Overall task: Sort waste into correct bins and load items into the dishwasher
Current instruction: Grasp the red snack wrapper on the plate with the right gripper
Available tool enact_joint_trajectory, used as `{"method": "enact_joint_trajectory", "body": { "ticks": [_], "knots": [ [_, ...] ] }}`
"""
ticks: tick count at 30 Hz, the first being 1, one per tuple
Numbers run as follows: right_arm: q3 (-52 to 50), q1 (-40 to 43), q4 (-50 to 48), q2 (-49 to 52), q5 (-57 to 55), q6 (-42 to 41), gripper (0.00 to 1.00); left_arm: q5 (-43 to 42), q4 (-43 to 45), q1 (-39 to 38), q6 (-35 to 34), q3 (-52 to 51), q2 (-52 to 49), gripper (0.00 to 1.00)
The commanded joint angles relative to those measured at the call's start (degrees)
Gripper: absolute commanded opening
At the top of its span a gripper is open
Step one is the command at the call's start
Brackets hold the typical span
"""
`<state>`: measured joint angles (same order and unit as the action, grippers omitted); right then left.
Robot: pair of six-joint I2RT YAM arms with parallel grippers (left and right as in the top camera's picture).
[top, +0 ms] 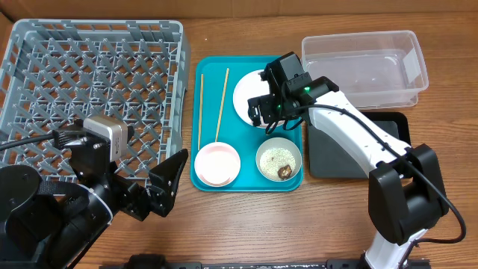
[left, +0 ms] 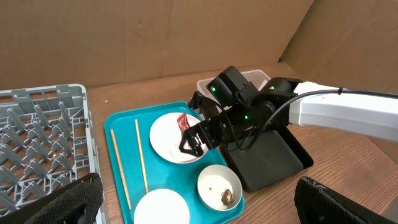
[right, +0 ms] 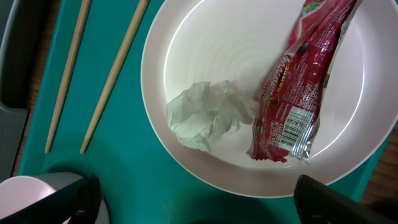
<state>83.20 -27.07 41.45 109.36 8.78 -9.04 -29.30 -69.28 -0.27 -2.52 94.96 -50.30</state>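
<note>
Wooden surface (top: 246,224) seen from the overhead cam: the grey dish rack (top: 97,75) sat top left, the teal tray (top: 246,138) just beside it in the middle, the clear tub (top: 366,63) top right and the black tray (top: 332,161) right below the tub. On the teal tray the two chopsticks (top: 201,112) lay side by side along the left part. The pink bowl (top: 217,164) was at the bottom left, and the white bowl (top: 278,161) next to it had rice (top: 276,155) and a brown scrap (top: 284,172) inside. The white plate (top: 246,93) was at the top right, half covered by the right claw (top: 263,118) hovering over it. The left claw (top: 173,183) hung high near the rack's front corner, spread wide, nothing in it. The left wrist cam looked across the tray. The red wrapper (left: 183,122) lay on the plate's far side with the right claw just above the near-right rim, released, and I couldn't tell if it touched the wrapper. The right wrist cam stared straight down at the plate. A crumpled tissue (right: 208,115) sat around the middle, and the wrapper ran from the upper right down toward the lower rim, just beside the tissue. The right claw showed only as dark bits in the bottom corners, wide apart, gripping nothing. Both chopsticks lay on the teal off the plate's left, and a sliver of the pink bowl peeked in at the bottom left.
</note>
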Motion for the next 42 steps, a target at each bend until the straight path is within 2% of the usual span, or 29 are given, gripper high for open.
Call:
{"method": "enact_joint_trajectory", "body": {
  "ticks": [1, 7, 12, 19, 23, 28, 29, 31, 39, 42],
  "knots": [
    [1.6, 0.1, -0.2, -0.4, 0.3, -0.2, 1.0, 0.3, 0.1, 0.3, 1.3, 0.2, 0.1, 1.0],
    [1.6, 0.1, -0.2, -0.4, 0.3, -0.3, 1.0, 0.4, 0.1, 0.3, 1.3, 0.2, 0.1, 1.0],
    [1.6, 0.1, -0.6, -0.4, 0.3, -1.7, 0.96, 0.3, 0.1, 0.3, 1.3, 0.2, 0.1, 1.0],
    [1.6, 0.1, -0.5, -0.4, -1.6, -1.7, 0.82, 0.3, 0.1, 0.3, 1.3, 0.2, 0.1, 1.0],
    [1.6, 0.1, -0.2, -0.4, -6.7, -3.4, 0.82, 0.3, 0.1, 0.3, 1.3, 0.2, 0.1, 1.0],
    [1.6, 0.1, 0.0, -0.4, -6.6, -3.4, 0.83, 0.3, 0.1, 0.3, 1.3, 0.2, 0.1, 1.0],
    [1.6, 0.1, 0.0, -0.3, -6.6, -3.4, 0.79, 0.4, 0.1, 0.3, 1.3, 0.2, 0.1, 1.0],
    [1.6, 0.1, -0.1, 0.3, -6.6, -3.4, 0.63, 0.3, 0.1, 0.3, 1.3, 0.2, 0.1, 1.0],
    [1.6, 0.2, -2.7, 5.7, -8.8, -3.5, 0.57, 0.3, 0.1, 0.3, 1.3, 0.2, 0.1, 1.0],
    [1.6, 0.2, -3.7, 6.5, -9.3, -3.5, 0.46, 0.3, 0.1, 0.3, 1.3, 0.2, 0.1, 1.0]
  ]
}}
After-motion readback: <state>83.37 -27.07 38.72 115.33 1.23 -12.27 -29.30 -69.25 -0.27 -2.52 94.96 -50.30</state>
